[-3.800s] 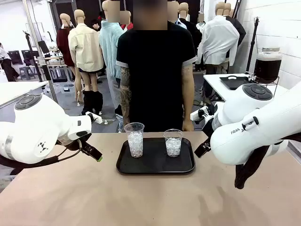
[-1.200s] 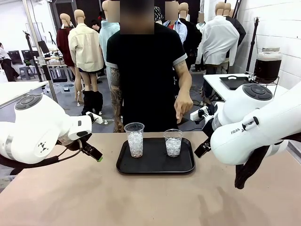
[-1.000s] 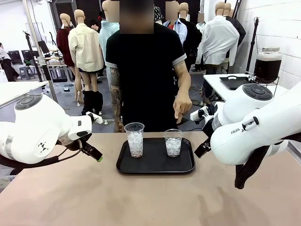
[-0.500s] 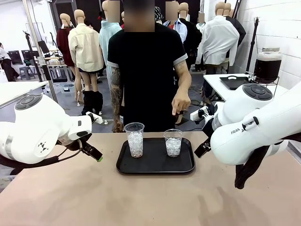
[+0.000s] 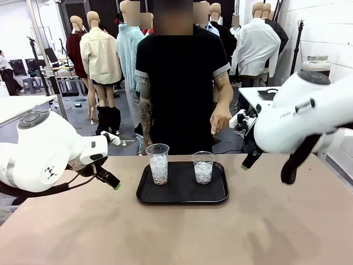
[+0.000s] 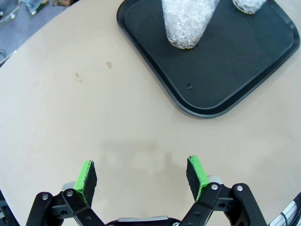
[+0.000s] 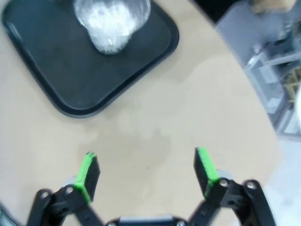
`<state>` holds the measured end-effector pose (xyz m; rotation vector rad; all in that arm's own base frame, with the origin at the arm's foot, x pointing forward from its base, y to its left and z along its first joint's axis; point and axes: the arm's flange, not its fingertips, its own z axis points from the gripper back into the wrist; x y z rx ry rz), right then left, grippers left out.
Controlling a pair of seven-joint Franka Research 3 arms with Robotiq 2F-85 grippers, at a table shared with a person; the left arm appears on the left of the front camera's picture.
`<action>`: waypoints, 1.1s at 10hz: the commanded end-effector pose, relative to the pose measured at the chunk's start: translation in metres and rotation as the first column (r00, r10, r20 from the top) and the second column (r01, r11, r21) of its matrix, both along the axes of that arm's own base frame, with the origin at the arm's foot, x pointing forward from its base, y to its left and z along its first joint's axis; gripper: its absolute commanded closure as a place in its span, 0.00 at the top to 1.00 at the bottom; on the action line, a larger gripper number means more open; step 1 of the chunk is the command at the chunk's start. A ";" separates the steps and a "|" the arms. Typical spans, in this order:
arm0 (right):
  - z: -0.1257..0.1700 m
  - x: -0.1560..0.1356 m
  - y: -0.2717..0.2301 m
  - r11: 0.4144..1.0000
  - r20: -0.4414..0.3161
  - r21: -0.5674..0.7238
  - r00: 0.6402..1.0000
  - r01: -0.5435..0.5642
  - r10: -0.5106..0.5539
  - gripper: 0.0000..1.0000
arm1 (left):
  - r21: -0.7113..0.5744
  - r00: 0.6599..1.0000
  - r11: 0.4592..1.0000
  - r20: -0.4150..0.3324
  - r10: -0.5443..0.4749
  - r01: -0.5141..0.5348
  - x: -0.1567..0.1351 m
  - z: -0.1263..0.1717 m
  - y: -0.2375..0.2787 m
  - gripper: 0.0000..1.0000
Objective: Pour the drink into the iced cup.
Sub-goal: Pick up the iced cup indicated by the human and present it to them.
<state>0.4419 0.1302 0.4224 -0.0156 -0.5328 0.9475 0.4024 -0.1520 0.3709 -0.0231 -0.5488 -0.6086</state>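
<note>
Both sets of jaws were wide apart, nothing held. The black, green-padded left gripper [image 5: 114, 184] hung mid-left, angled toward the black rectangular plastic tray [image 5: 182, 196] at centre, where the taller clear ice-filled plastic cup [image 5: 159, 164] and the shorter ice-filled cup [image 5: 203, 168] stood upright. The right gripper [image 5: 246, 161] hovered just right of the tray, nearer the shorter one, I'd reckon.

The tray [image 5: 182, 194] is black plastic with a soft sheen. Both cups [image 5: 158, 164] are thin clear plastic, packed with glassy ice. The table [image 5: 165, 237] is smooth, matt beige. The arms [image 5: 38, 154] have glossy white plastic shells; the pads [image 6: 86, 176] look matt green and rubbery. The person's shirt [image 5: 179, 83] is black cloth
</note>
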 end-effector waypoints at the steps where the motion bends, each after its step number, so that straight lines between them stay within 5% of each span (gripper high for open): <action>1: 0.000 0.056 -0.021 0.973 0.018 -0.020 0.973 -0.231 0.231 1.00 | -0.001 1.000 1.000 0.001 0.002 -0.002 0.000 0.000 0.001 1.00; 3: -0.011 0.084 -0.027 0.971 -0.023 0.023 0.970 -0.240 0.240 1.00 | -0.001 1.000 1.000 0.001 0.002 -0.002 0.000 0.000 0.001 1.00; 4: -0.016 0.086 -0.026 0.972 -0.014 0.024 0.972 -0.233 0.234 1.00 | -0.001 1.000 1.000 0.001 0.002 -0.002 0.000 0.000 0.001 1.00; 5: 0.007 0.058 -0.019 0.975 0.007 -0.015 0.975 -0.222 0.222 1.00 | -0.001 1.000 1.000 0.001 0.002 -0.002 0.000 0.000 0.001 1.00; 8: 0.000 0.071 -0.020 0.972 0.004 -0.005 0.972 -0.234 0.234 1.00 | -0.001 1.000 1.000 0.001 0.002 -0.002 0.000 0.000 0.001 1.00; 10: -0.023 0.093 -0.023 0.939 -0.118 0.054 0.931 -0.341 0.345 1.00 | -0.001 1.000 1.000 0.001 0.002 -0.002 0.000 0.000 0.001 1.00; 11: -0.033 0.105 -0.025 0.910 -0.118 0.112 0.904 -0.398 0.410 1.00 | -0.001 1.000 1.000 0.001 0.002 -0.002 0.000 0.000 0.001 1.00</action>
